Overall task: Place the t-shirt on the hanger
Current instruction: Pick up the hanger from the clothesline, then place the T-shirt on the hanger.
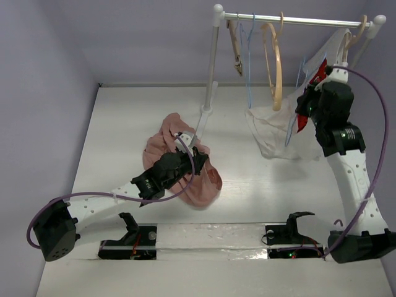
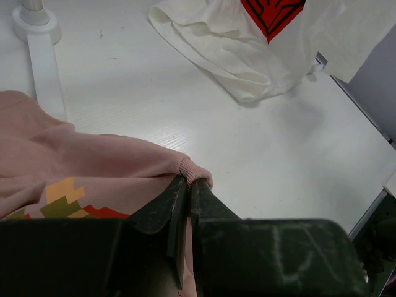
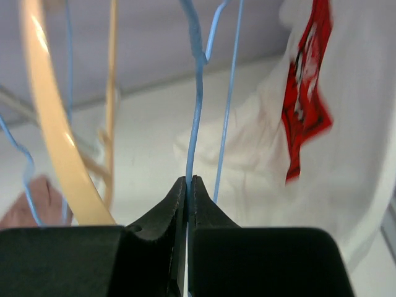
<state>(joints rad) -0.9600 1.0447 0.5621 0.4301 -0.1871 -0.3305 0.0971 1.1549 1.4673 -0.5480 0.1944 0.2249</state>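
The dusty-pink t-shirt (image 1: 166, 137) lies crumpled on the table left of the rack post, its pixel print (image 2: 62, 201) showing in the left wrist view. My left gripper (image 1: 189, 164) (image 2: 189, 180) is shut on a ribbed edge of the t-shirt (image 2: 93, 167), with the cloth bunched over the fingertips. The thin light-blue wire hanger (image 1: 289, 129) (image 3: 197, 111) hangs between a tan wooden hanger and the white shirt. My right gripper (image 1: 302, 106) (image 3: 188, 179) is raised beside it, shut on one of its wires.
A white rack rail (image 1: 297, 20) carries tan wooden hangers (image 1: 276, 68) and another blue wire hanger (image 1: 249, 68). A white shirt with a red logo (image 1: 272, 133) (image 2: 247, 55) drapes below the right gripper. The rack post (image 1: 211, 74) and its foot (image 2: 43, 55) stand next to the t-shirt.
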